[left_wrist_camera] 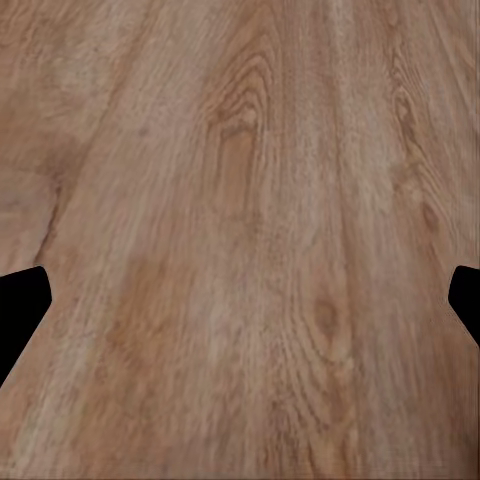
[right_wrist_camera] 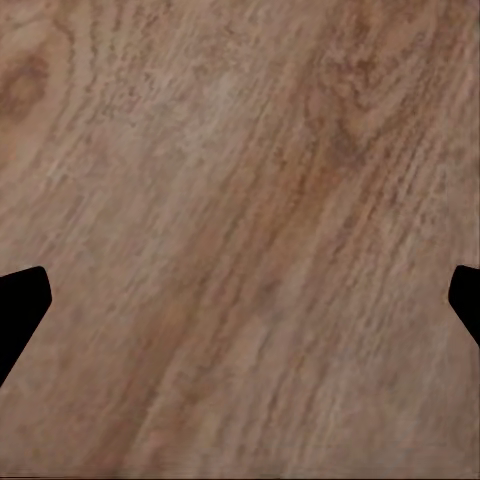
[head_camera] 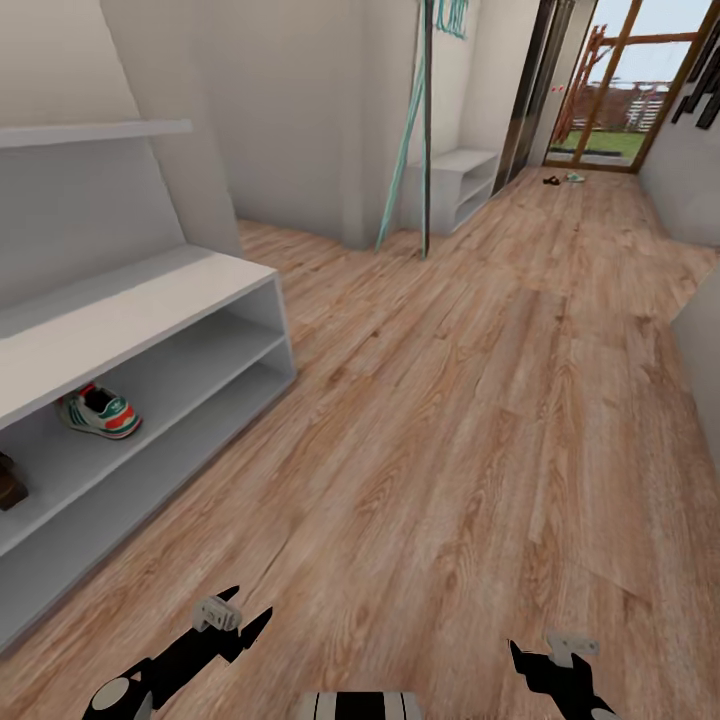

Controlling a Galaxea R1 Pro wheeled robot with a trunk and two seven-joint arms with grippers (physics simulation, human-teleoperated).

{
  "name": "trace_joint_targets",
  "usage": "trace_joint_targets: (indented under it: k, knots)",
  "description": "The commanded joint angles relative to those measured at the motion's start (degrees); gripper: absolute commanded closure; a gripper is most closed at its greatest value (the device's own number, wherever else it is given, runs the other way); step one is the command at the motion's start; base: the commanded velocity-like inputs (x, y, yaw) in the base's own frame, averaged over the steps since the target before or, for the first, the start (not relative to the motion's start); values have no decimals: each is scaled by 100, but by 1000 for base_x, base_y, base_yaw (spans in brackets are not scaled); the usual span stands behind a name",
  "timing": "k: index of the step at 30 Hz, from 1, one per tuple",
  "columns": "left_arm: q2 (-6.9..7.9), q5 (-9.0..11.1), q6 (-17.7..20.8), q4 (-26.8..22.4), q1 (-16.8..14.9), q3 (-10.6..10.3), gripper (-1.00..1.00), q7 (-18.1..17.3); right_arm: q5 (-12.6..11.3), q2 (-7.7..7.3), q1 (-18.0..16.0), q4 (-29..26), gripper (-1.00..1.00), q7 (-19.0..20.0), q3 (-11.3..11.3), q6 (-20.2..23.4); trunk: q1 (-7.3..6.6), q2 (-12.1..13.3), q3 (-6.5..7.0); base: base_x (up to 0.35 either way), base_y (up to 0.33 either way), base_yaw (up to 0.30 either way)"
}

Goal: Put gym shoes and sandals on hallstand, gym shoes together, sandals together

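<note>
One gym shoe [head_camera: 100, 412], off-white with green stripes and red accents, sits in the upper slot of the grey hallstand [head_camera: 130, 310] at the left. A dark brown sandal [head_camera: 10, 482] lies on the same shelf, cut off by the picture's edge. Far down the corridor floor [head_camera: 450, 420], near the glass door, lie a small dark thing [head_camera: 551, 180] and a pale greenish one [head_camera: 574, 177], too small to identify. My left gripper [head_camera: 250, 606] [left_wrist_camera: 240, 300] and right gripper [head_camera: 548, 655] [right_wrist_camera: 240, 300] hang open over bare planks, holding nothing.
A second low grey unit [head_camera: 462, 178] stands along the far wall, with a dark pole and teal strands [head_camera: 424, 130] in front of it. A floating grey shelf [head_camera: 95, 131] hangs above the hallstand. A wall corner [head_camera: 702, 350] juts in at the right.
</note>
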Motion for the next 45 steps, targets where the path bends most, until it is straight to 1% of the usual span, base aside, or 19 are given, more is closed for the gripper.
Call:
trace_joint_targets:
  k: [1,12,20,45]
  knots:
    - [-1,1,-17,3,-2,16,-100,-30,-16,0,-5,9,-100,49,-47,-19,-1,-2,-1,0,0,-299]
    - [-1,-3,-12,3,-2,11,-100,-30,-16,0,-4,9,-100,49,-47,-23,-1,-2,49,0,0,-287]
    - [-9,-4,-4,3,-2,7,-100,-29,-16,5,-4,9,-100,49,-47,-27,-22,9,264,0,0,-282]
    - [-2,46,-12,3,-2,23,-100,-28,-16,8,-4,9,-100,49,-47,-28,-22,9,396,0,0,-271]
